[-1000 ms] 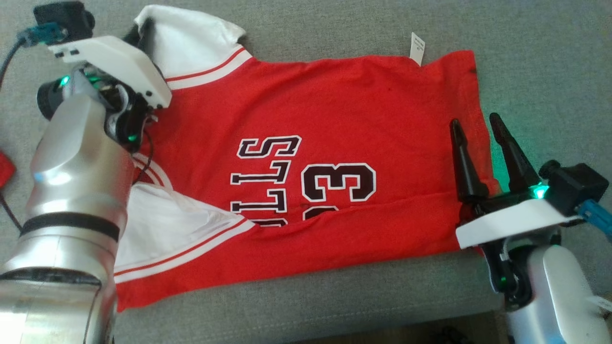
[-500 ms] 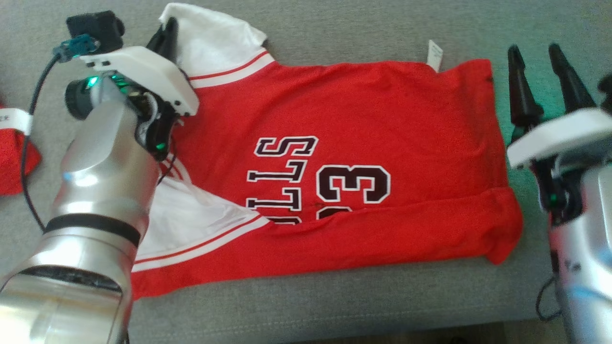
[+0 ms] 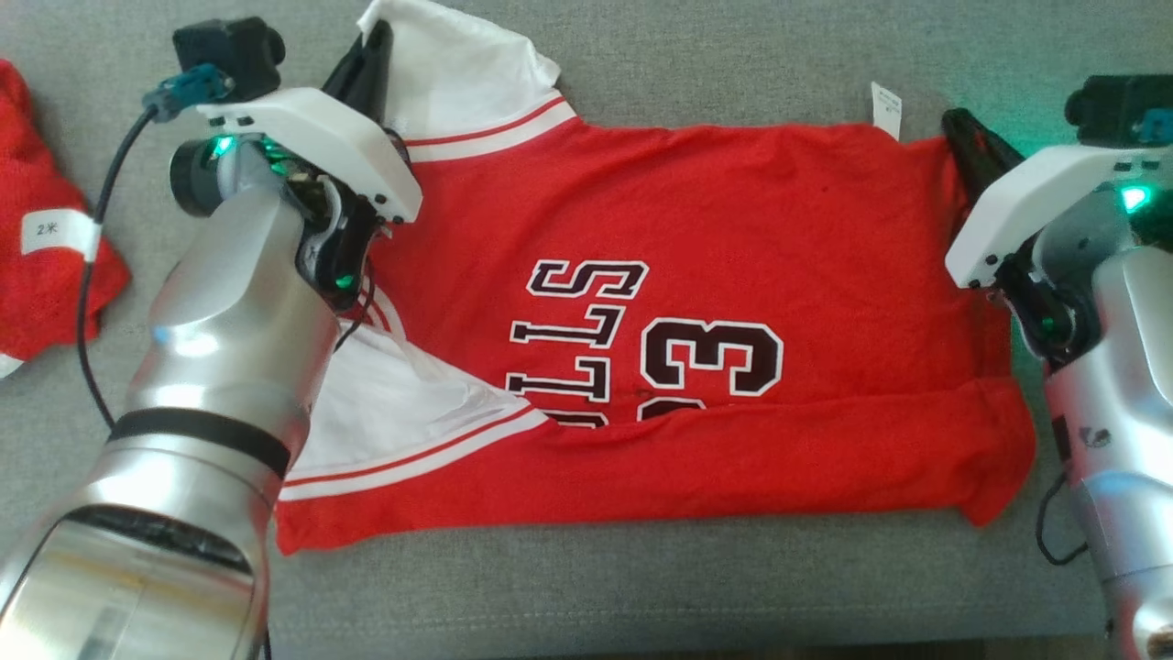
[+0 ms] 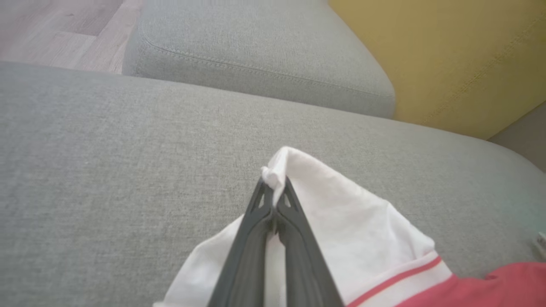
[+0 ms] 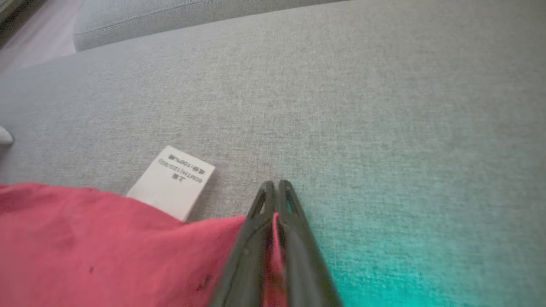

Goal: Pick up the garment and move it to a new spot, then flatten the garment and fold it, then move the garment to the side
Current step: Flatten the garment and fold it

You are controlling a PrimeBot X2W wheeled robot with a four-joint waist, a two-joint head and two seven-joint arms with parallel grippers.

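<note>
Left jaws are pressed together on the tip of the white sleeve (image 4: pixel 341 221) at the garment's (image 3: pixel 696 229) far left corner, with a nub of white cloth poking out past their ends. Seen from the head, only their base is hidden behind the white mount on the left arm (image 3: pixel 229 302). Further left of the garment, a second red cloth (image 3: pixel 37 302) is cut off by the picture's edge. It carries a white label (image 3: pixel 57 234) reading "2" and then a character I can't make out for sure.

The garment itself lies spread flat across the grey sofa seat (image 3: pixel 696 587), sleeves to the left and hem to the right. Its near edge is folded up over the print. The black-and-white lettering therefore shows "LLS" sideways with the letters before it covered, and a "3" with only part of the digit beside it.

At the garment's far right corner, the right jaws are closed with a sliver of red hem between them. The white mount on the right arm (image 3: pixel 1118 302) hides their base. Just left of them, a white size tag (image 5: pixel 172 181) sticks out from under the hem onto the seat. Its small print is upside down and too blurred to read with confidence.
</note>
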